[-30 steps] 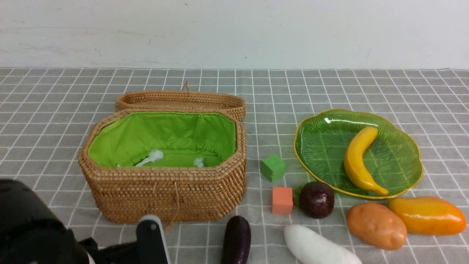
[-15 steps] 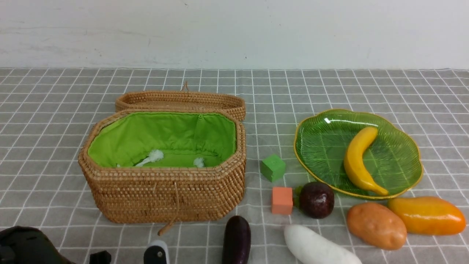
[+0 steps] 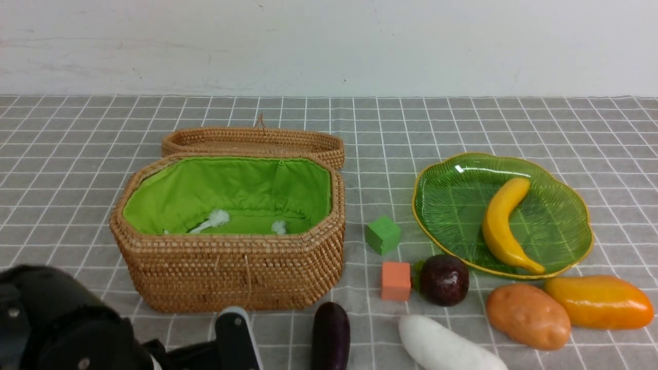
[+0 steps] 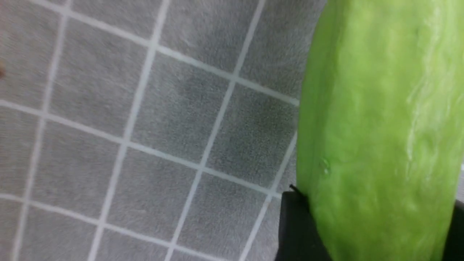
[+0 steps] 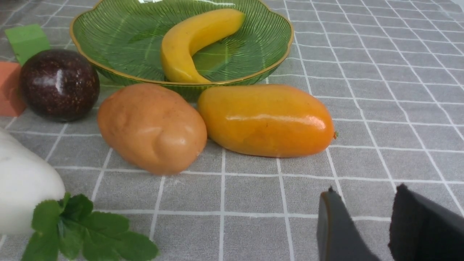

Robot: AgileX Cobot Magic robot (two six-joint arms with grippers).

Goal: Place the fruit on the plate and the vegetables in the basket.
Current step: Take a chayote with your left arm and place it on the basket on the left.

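My left gripper (image 4: 377,203) is shut on the light-green wrinkled gourd (image 4: 377,108), whose body fills the space between the two black fingers above the grey cloth. The gourd is hidden in the front view. The banana (image 3: 501,221) lies on the green plate (image 3: 447,205). On the cloth in front of the plate are the mangosteen (image 3: 443,280), potato (image 3: 528,316) and mango (image 3: 599,302). The radish (image 3: 447,347) and eggplant (image 3: 330,336) lie at the near edge. The basket (image 3: 231,267) stands open. My right gripper (image 5: 365,190) is open and holds nothing, a short way from the mango (image 5: 266,119).
The basket's lid (image 3: 252,141) lies back behind it. A green cube (image 3: 383,235) and an orange cube (image 3: 396,280) sit between basket and plate. The left arm's dark bulk (image 3: 56,329) fills the near left corner. The radish's leaves (image 5: 83,228) lie near the potato (image 5: 152,127).
The left arm dipped low out of the front view, then came back up at the near left. Its jaws narrowed onto the gourd. The right arm and the other objects stayed put.
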